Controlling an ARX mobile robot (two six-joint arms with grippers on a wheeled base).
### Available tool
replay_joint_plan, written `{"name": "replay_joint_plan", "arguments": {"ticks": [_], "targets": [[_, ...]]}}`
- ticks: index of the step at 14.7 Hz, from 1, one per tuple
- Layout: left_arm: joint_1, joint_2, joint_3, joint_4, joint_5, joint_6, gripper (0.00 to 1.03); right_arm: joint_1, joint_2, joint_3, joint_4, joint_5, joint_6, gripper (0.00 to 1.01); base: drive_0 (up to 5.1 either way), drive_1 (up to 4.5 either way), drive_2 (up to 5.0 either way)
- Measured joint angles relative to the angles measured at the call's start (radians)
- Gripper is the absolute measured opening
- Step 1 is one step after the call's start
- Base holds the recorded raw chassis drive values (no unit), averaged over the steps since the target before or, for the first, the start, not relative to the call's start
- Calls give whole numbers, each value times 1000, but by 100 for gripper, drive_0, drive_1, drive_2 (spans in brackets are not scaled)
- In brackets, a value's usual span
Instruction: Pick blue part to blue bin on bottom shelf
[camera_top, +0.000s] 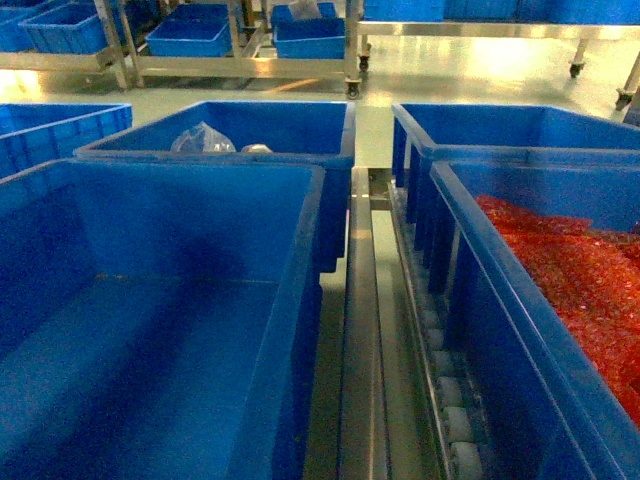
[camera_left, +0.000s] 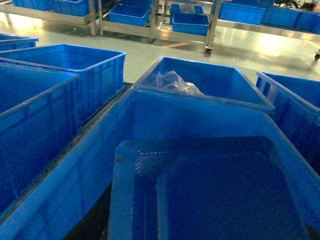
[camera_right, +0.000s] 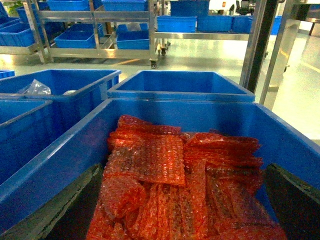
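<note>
Blue plastic fills every view. Neither gripper shows clearly: dark shapes sit at the bottom corners of the right wrist view and one low in the left wrist view, but the right gripper is open and the left is partly closed, most likely holding the blue part. The blue part shows large at the bottom of the left wrist view. From the head camera, a large blue bin (camera_top: 150, 330) lies close on the left, its floor bare, with a second bin (camera_top: 270, 130) behind it holding a clear plastic bag (camera_top: 200, 138). A metal rail (camera_top: 362, 330) and a line of rollers (camera_top: 455, 420) run between the bins. The right wrist view and the head camera both look down into the right-hand bin (camera_right: 60, 155), packed with red bubble wrap (camera_right: 170, 185). Pale floor (camera_top: 450, 70) opens beyond the bins toward wheeled metal shelves (camera_top: 240, 65)
</note>
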Motion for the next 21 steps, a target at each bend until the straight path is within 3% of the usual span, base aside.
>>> {"name": "replay_joint_plan", "arguments": {"ticks": [6,8,9,10,11,12,13,14,15,17,18,19,20,21], "targets": [[0,0,0,3,-4,1,43,0,0,0,0,0,0,98,0,0,0],[-64,56,-11,134,-240,54,43,0,0,0,0,0,0,98,0,0,0],[-48,93,-10,173,-230,66,43,0,0,0,0,0,0,98,0,0,0],[-31,134,-4,198,-186,69,43,0,0,0,0,0,0,98,0,0,0],[0,208,6,254,-97,69,43,0,0,0,0,0,0,98,0,0,0],[57,322,27,333,47,49,43,0,0,0,0,0,0,98,0,0,0],[149,476,55,435,214,5,43,0,0,0,0,0,0,98,0,0,0],[220,597,87,476,345,-45,43,0,0,0,0,0,0,98,0,0,0],[275,705,114,508,434,-83,48,0,0,0,0,0,0,98,0,0,0],[287,760,119,506,454,-112,75,0,0,0,0,0,0,98,0,0,0],[283,756,111,567,440,-96,88,0,0,0,-1,0,0,98,0,0,0],[288,771,53,760,396,-23,76,0,0,0,0,-1,0,98,0,0,0],[307,734,-15,832,398,56,64,0,0,0,0,0,0,98,0,0,0],[324,687,-45,830,409,96,52,0,0,0,0,0,0,98,0,0,0]]}}
